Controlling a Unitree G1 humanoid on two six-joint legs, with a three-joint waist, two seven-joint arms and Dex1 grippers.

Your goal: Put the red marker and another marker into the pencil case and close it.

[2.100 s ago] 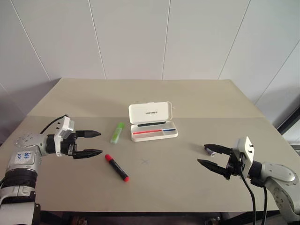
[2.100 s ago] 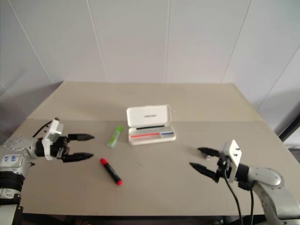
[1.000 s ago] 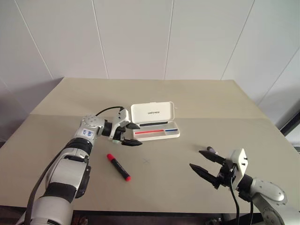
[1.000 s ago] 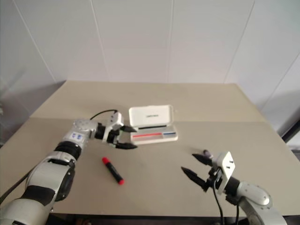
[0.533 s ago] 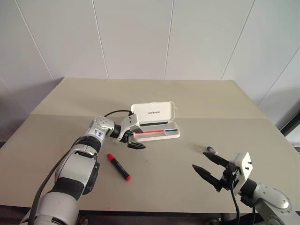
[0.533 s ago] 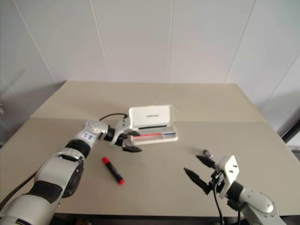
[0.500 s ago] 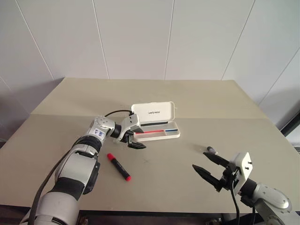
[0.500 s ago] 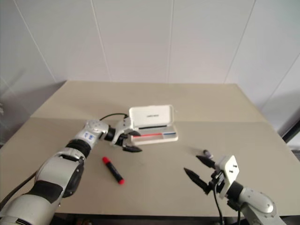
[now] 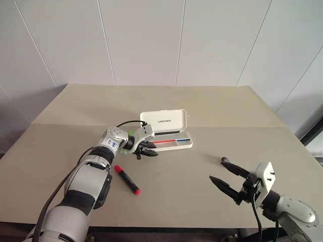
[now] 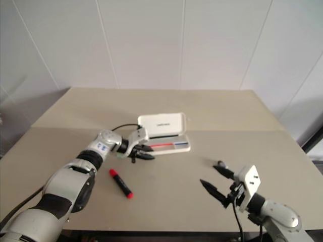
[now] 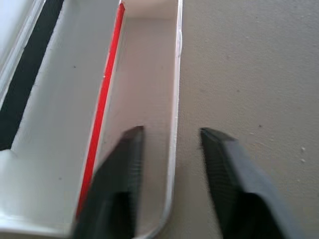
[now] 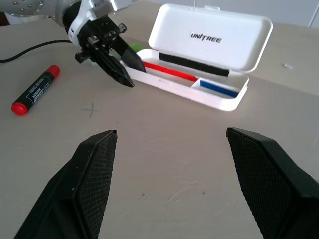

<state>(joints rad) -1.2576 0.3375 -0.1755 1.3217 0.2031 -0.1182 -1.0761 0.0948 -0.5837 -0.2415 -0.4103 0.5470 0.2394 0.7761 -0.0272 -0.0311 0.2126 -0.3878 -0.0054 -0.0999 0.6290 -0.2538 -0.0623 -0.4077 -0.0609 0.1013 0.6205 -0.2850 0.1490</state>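
The pencil case (image 9: 164, 121) lies open mid-table, its white lid up and red and blue strips in the tray. My left gripper (image 9: 153, 150) hovers at the tray's left end. In the left wrist view its fingers (image 11: 127, 164) stand a narrow gap apart over the tray's front wall (image 11: 175, 99), with nothing between them. A bit of the light green marker (image 12: 130, 48) shows behind that gripper. The red marker (image 9: 126, 180) lies slanted on the table, nearer me and apart from both grippers. My right gripper (image 9: 218, 169) hangs wide open at the right, empty.
A black cable (image 12: 30, 50) trails from my left wrist across the tabletop. A small pencilled cross (image 9: 156, 173) marks the tan table (image 9: 202, 106) between the red marker and my right gripper. White wall panels stand behind the table's far edge.
My left gripper's fingers have drawn closer together and it has edged toward the left end of the tray. The right gripper has shifted and turned slightly, and the red marker has stayed put.
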